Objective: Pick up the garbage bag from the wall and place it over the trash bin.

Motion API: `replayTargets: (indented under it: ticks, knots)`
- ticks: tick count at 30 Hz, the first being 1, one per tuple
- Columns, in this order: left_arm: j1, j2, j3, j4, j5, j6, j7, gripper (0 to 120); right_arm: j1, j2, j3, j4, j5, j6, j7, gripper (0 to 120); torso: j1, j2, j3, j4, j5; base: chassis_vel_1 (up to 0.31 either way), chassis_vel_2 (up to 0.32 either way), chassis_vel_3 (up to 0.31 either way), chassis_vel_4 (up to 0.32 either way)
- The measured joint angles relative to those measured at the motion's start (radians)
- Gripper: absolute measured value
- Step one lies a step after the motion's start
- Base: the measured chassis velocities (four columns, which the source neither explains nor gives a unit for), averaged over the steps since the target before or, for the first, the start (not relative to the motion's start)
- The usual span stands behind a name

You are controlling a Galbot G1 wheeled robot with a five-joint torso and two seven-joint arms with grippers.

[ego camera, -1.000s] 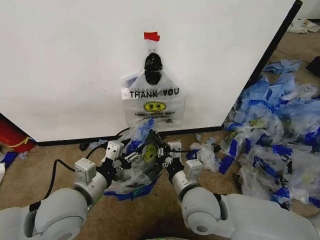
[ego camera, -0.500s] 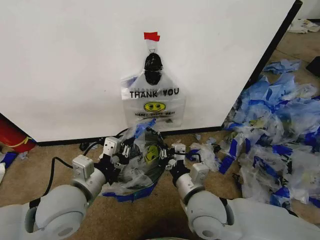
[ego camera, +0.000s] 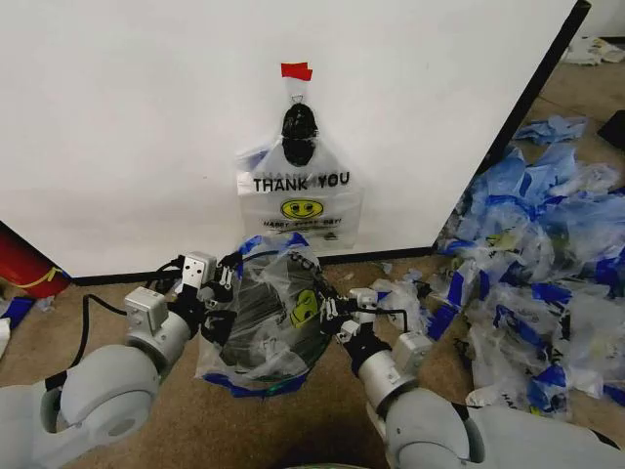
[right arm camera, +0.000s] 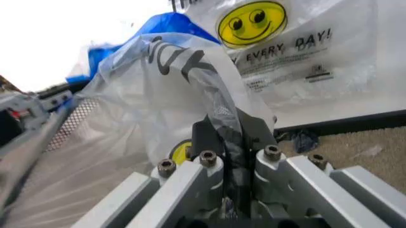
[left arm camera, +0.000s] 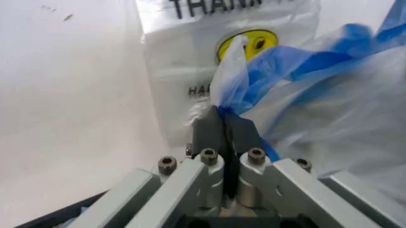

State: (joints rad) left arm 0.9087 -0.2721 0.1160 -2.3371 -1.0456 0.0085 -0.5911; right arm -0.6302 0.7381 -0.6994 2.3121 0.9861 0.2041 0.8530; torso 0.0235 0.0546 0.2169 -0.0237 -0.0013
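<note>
The garbage bag [ego camera: 278,337], see-through with blue handles and a yellow smiley, is stretched over the black mesh trash bin [ego camera: 256,311] on the floor by the wall [ego camera: 117,127]. My left gripper [ego camera: 223,280] is shut on the bag's blue edge [left arm camera: 254,80] at the bin's left side. My right gripper [ego camera: 330,311] is shut on the bag's film [right arm camera: 190,80] at the bin's right side. The mesh [right arm camera: 71,121] shows through the plastic. The left gripper [left arm camera: 223,118] and right gripper [right arm camera: 231,130] both pinch plastic between closed fingers.
Another "THANK YOU" bag [ego camera: 298,200] hangs from a black hook [ego camera: 299,122] under red tape [ego camera: 296,70]. A heap of blue-and-clear bags [ego camera: 547,264] covers the floor at right. A red cylinder [ego camera: 24,266] lies at far left.
The two grippers have drawn apart, the left going left and up, the right going right. The bag between them has spread wider and come down over the bin.
</note>
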Motion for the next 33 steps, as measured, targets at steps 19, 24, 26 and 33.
replayTargets:
  ticks: [19,24,26,33]
  knots:
    - [0.078,0.021,-0.082,0.015,-0.01,-0.009,-0.001,0,-0.072,-0.025,0.104,0.03,-0.001,0.025,-0.038,0,0.0,0.0,0.0,0.0001,0.0001,0.0,0.0,0.0,0.0]
    - [0.089,0.016,-0.078,0.027,-0.013,-0.01,0.001,0,-0.081,-0.021,0.126,0.038,0.006,0.026,-0.038,0,0.0,0.0,0.0,0.0001,0.0001,0.0,0.0,0.0,0.0]
    - [0.094,0.01,-0.076,0.034,-0.013,-0.011,0.002,0,-0.087,-0.022,0.135,0.04,0.007,0.03,-0.041,0,0.0,0.0,0.0,0.0001,-0.0001,0.0,0.0,0.0,0.0]
    - [0.095,-0.013,-0.068,0.081,-0.011,-0.03,0.015,0,-0.127,-0.025,0.172,0.048,0.01,0.045,-0.068,0,0.0,0.0,0.0,0.0,0.0001,0.0,0.0,0.0,0.0]
